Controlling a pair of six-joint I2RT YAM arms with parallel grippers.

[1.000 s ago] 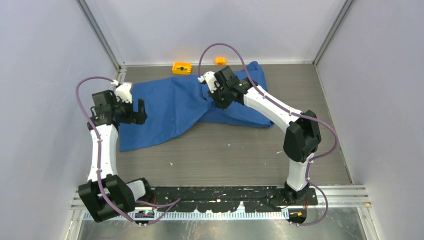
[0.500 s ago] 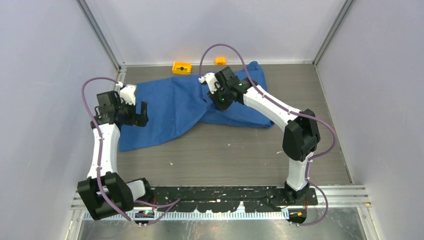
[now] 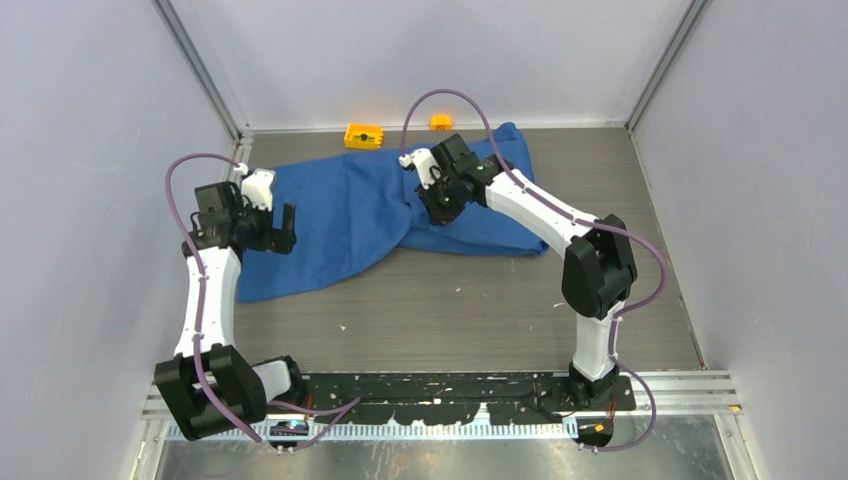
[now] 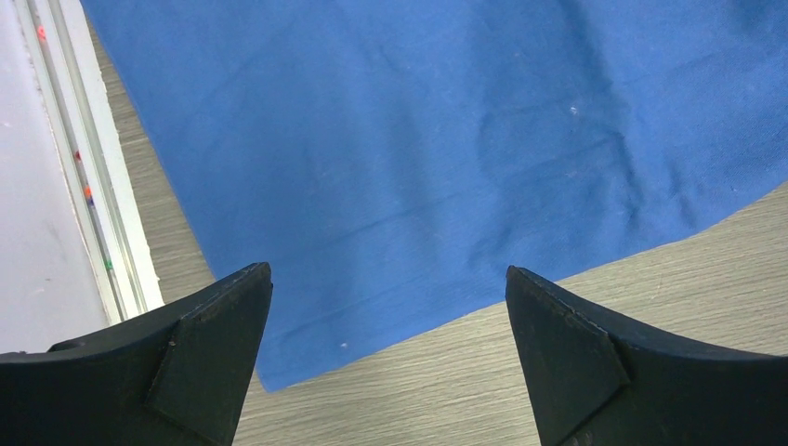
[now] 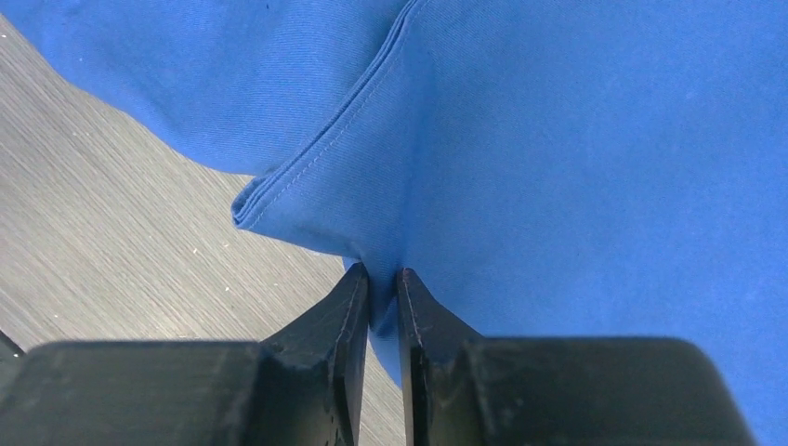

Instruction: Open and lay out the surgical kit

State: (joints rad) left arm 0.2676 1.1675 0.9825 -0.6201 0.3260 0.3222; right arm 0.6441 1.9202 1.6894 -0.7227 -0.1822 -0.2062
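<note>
The surgical kit's blue cloth wrap (image 3: 350, 210) lies spread and rumpled across the far half of the table, and no other part of the kit shows. My right gripper (image 3: 437, 205) sits over the wrap's middle. In the right wrist view its jaws (image 5: 383, 271) stand almost together, with a raised fold of the blue cloth (image 5: 576, 139) pinched between the tips. My left gripper (image 3: 283, 228) hovers over the wrap's left part. It stands wide open (image 4: 388, 274) above the near edge of the cloth (image 4: 418, 139), with nothing between its fingers.
Two small orange blocks (image 3: 363, 135) (image 3: 440, 122) sit against the back wall behind the cloth. A metal rail (image 4: 88, 195) runs along the table's left edge, close to the left gripper. Grey walls close in the left, right and back.
The left gripper has come down slightly. The right arm's elbow has shifted a little left, while its gripper stays at the cloth's fold.
</note>
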